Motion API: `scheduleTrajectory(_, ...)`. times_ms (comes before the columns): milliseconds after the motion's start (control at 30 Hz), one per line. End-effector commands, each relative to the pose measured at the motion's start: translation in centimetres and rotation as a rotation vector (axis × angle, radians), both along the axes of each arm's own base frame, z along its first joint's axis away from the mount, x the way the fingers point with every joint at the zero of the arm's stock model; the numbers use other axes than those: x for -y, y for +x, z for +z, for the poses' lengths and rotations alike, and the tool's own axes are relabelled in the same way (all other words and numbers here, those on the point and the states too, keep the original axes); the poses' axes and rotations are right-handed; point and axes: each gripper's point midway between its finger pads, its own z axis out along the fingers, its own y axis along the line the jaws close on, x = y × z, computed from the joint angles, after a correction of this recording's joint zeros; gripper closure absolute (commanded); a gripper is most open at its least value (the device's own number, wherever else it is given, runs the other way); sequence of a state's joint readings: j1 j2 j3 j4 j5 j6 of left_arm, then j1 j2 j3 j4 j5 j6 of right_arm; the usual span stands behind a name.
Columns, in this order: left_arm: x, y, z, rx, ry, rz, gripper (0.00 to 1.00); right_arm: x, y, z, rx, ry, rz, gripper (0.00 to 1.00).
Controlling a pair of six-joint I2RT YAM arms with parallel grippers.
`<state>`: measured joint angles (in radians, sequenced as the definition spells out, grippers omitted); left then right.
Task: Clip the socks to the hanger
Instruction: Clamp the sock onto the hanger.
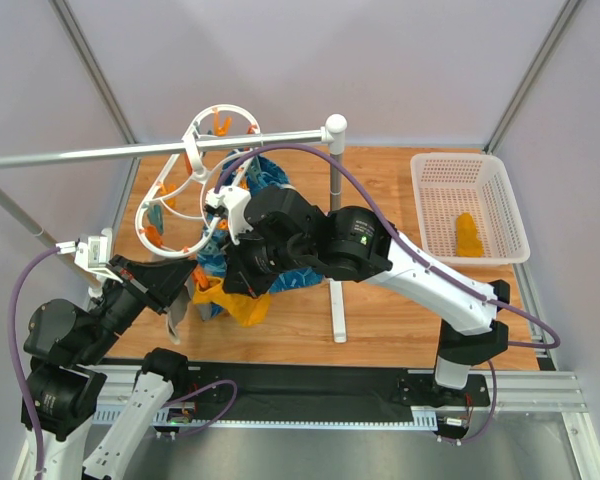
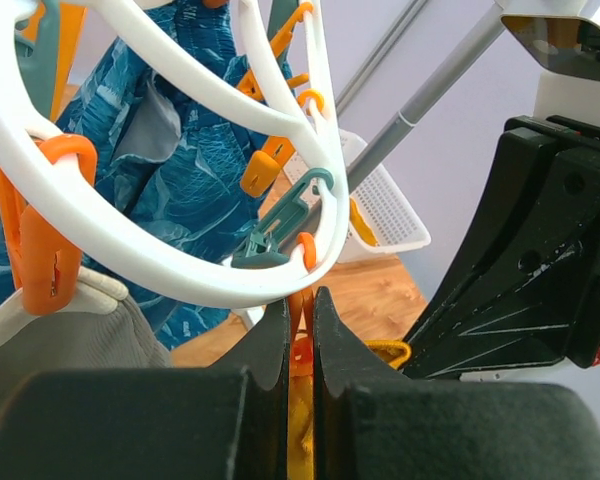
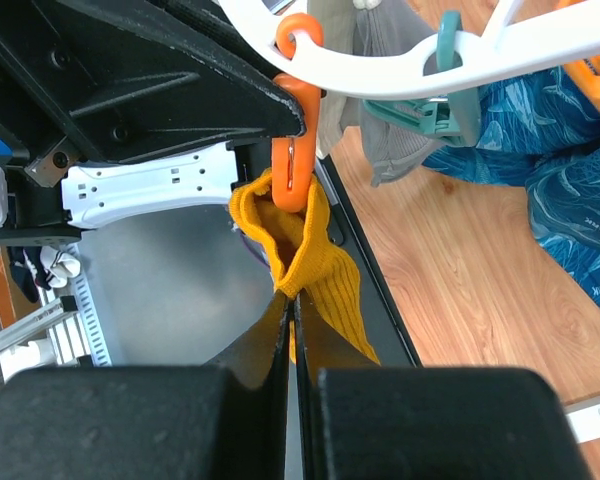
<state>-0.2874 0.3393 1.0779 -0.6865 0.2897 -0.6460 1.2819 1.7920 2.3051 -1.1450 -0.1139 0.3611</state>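
Here, one mustard sock (image 3: 305,255) hangs by its top edge from an orange clip (image 3: 291,165) on the lower ring of the white hanger (image 3: 380,82). Its long axis runs down from the clip, and the lower end slopes a little to one side. The right gripper (image 3: 290,320) has its fingers pressed together on the fabric just below the clip. The left gripper (image 2: 300,305) is squeezed on the orange clip itself, with yellow cloth showing under its fingers. The second sock (image 1: 468,236) lies lengthwise in the white basket (image 1: 455,156), well apart at the right of the wooden surface (image 1: 380,310).

Around the clipped sock, a blue patterned cloth (image 2: 180,170) fills the space behind the rings. A grey garment (image 3: 385,150) hangs beside the sock under a teal clip (image 3: 445,100). The hanger hangs from the grey rail (image 1: 130,150), and both arms crowd in beneath it.
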Motion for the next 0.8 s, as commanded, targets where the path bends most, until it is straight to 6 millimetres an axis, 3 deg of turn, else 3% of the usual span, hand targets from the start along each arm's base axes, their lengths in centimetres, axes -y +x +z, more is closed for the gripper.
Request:
scheduleTrajectory(0, 1.5, -1.8, -3.7, -0.129, 0.064, -0.129, 0.96, -0.2, 0.0, 3.0, 0.045, 0.096, 0.017, 1.00)
scheduleTrajectory(67, 1.4, -1.8, -3.6, -0.127, 0.061, -0.123, 0.83, -0.5, 0.1, 3.0, 0.049, 0.100, 0.016, 1.00)
scheduleTrajectory(100, 1.3, -1.8, -3.7, -0.127, 0.060, -0.118, 0.69, -0.6, 0.1, 3.1, 0.049, 0.107, 0.021, 1.00)
scheduleTrajectory(300, 0.7, -2.1, -3.2, -0.109, 0.060, -0.091, 0.37, -1.1, 0.6, 3.4, 0.066, 0.123, 0.013, 1.00)
scheduleTrajectory(433, 0.0, -2.3, -3.2, -0.115, 0.067, -0.046, 0.29, -1.2, 0.8, 3.2, 0.058, 0.122, 0.009, 0.98)
scheduleTrajectory(567, -1.7, -2.5, -3.3, -0.130, 0.063, 0.050, 0.24, -1.0, 1.1, 1.7, 0.047, 0.087, -0.011, 0.69)
scheduleTrajectory(700, -3.6, -2.5, -3.6, -0.149, 0.050, 0.164, 0.24, 0.2, 1.6, 0.9, 0.083, 0.064, -0.034, 0.55)
scheduleTrajectory(767, -4.0, -2.5, -3.8, -0.162, 0.045, 0.191, 0.26, 0.8, 2.6, 1.6, 0.137, 0.087, -0.080, 0.50)
